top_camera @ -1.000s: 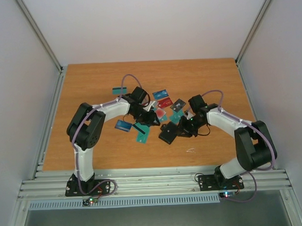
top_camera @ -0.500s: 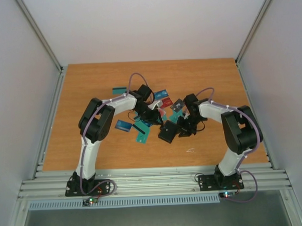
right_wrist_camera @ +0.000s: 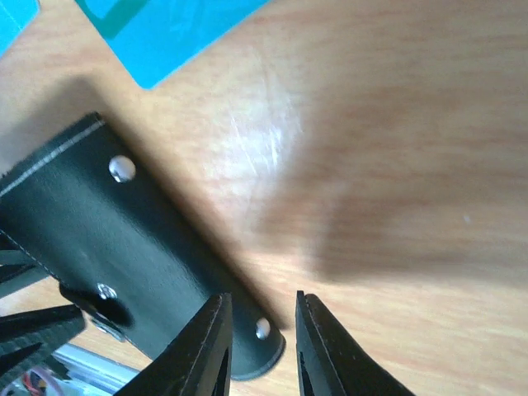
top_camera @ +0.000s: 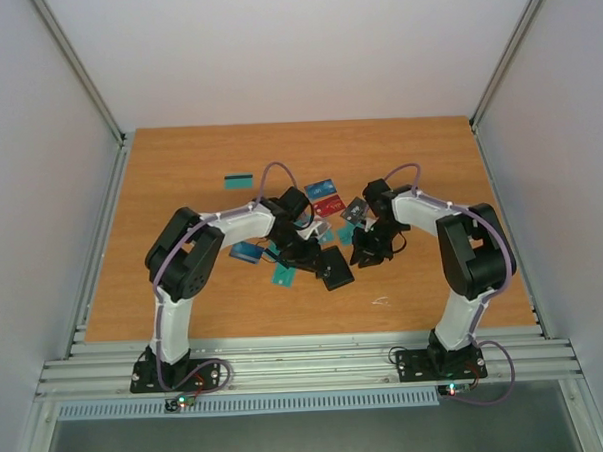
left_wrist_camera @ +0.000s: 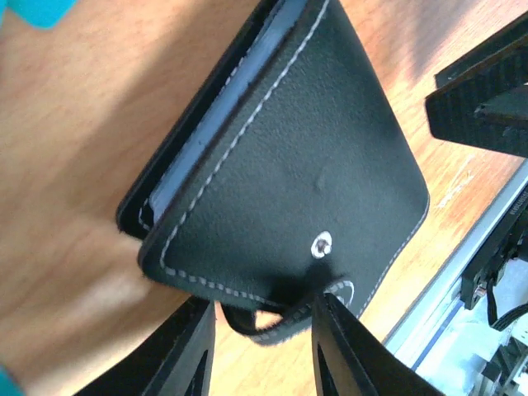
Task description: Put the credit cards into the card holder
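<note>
Left jaws part open about the holder's strap (left_wrist_camera: pixel 256 332), not yet pinching it, centre of the counter (top_camera: pixel 179 181). Right jaws narrow at its corner; we can't tell if gripping. Cards (top_camera: pixel 330 206) loose beside it. We're on opening; next needs the flap (right_wrist_camera: pixel 124 247) spread.

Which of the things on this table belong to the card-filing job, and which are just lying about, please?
Part of the job:
- black card holder
- teal cards
- red card
- blue card

Just lying about:
- small pale scrap, near the front edge of the table; too small to identify
</note>
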`<state>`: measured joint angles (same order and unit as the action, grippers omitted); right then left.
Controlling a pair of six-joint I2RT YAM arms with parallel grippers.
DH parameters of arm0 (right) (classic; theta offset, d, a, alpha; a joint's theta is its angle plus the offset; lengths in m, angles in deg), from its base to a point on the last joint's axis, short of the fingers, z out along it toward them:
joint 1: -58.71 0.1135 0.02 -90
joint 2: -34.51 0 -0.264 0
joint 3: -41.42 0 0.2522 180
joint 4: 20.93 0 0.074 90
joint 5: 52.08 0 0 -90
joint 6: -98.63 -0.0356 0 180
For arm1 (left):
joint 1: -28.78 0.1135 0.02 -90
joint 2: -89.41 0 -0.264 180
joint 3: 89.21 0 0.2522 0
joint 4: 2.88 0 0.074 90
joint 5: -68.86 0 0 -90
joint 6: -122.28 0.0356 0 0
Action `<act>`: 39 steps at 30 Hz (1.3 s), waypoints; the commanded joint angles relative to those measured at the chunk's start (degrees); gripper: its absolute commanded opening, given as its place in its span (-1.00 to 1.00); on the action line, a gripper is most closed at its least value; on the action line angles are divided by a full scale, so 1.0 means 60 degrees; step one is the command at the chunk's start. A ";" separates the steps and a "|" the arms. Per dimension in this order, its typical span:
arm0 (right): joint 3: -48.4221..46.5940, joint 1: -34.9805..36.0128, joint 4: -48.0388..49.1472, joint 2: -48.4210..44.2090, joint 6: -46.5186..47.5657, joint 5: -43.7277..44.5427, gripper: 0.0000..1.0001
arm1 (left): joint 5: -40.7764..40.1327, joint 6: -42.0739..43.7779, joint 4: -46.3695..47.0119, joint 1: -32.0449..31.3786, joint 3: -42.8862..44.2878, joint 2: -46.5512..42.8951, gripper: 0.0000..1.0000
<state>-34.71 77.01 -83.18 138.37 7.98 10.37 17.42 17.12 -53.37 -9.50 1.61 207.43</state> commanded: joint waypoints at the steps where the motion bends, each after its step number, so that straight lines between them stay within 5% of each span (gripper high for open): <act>1: 0.0092 0.0040 -0.0828 -0.0781 0.1000 0.0519 -0.52 | -0.0617 -0.0732 -0.0024 -0.0009 -0.0235 -0.0951 -0.30; 7: 0.0354 0.0039 -0.1007 -0.1875 0.1255 -0.0400 -0.51 | -0.0206 0.0081 -0.0338 -0.0018 -0.0050 -0.1856 -0.12; 13: 0.0507 0.0055 -0.0613 -0.2070 0.1042 -0.1206 -0.52 | -0.0274 0.0980 -0.1399 -0.0223 0.0926 -0.1413 -0.19; 21: 0.0412 0.0178 0.0064 -0.1781 0.1136 -0.2617 -0.50 | -0.1878 -0.0801 -0.1524 -0.0478 0.1557 -0.1001 -0.43; 29: 0.0141 0.0384 0.0155 -0.1152 0.2374 -0.2194 -0.50 | -0.0915 -0.1279 -0.1560 -0.0329 0.2268 0.0326 -0.64; 39: 0.0893 0.0881 0.2149 -0.1019 0.1813 -0.2295 -0.52 | -0.0937 -0.1596 -0.1299 -0.0079 0.2255 0.0704 -0.71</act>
<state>-31.65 81.30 -77.19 132.05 19.89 -2.89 10.69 9.14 -62.50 -10.73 14.66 211.73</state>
